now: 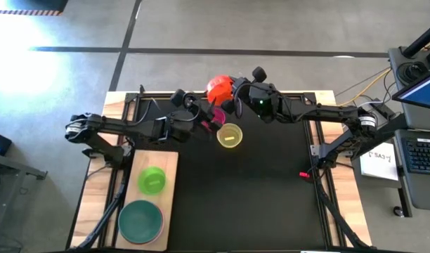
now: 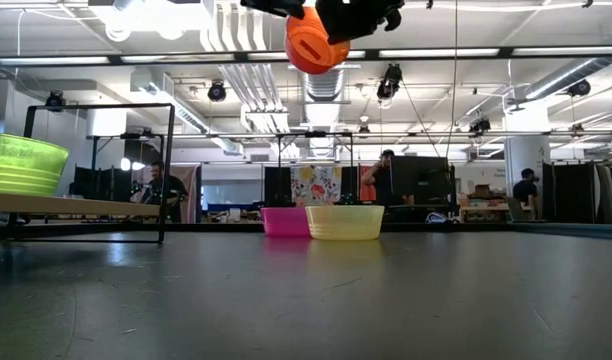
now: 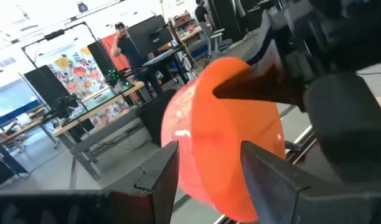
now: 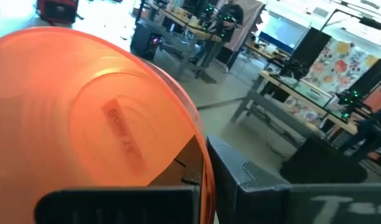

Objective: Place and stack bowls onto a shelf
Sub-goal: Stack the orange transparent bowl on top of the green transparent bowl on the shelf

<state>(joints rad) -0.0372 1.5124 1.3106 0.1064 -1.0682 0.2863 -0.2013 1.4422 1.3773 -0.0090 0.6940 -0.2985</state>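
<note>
A red-orange bowl (image 1: 217, 89) hangs high over the table's far middle, tipped on its side, in my right gripper (image 1: 234, 96). It also shows at the top of the low view, bowl (image 2: 314, 42). My left gripper (image 1: 203, 114) is open just beside it, its fingers (image 3: 158, 174) standing on either side of the bowl's outer wall (image 3: 209, 143). A magenta bowl (image 1: 216, 117) and a yellow bowl (image 1: 230, 135) stand side by side on the black mat. On the wooden shelf (image 1: 169, 160) sit a bright green bowl (image 1: 152, 180) and a teal-green bowl (image 1: 140, 219). My right gripper (image 4: 203, 186) pinches the red-orange bowl's rim (image 4: 200, 158), one finger inside the hollow and one outside. The bowl is lifted clear of the table and tilted, its inside facing my right wrist. My left gripper: I cannot tell whether its open fingers touch the bowl's outer wall.
The black mat (image 1: 271, 204) covers most of the table, and its near and right parts are bare. A small red object (image 1: 303, 174) lies near the right arm's base. The raised shelf frame (image 2: 96, 205) shows at the low view's left. People stand in the room beyond.
</note>
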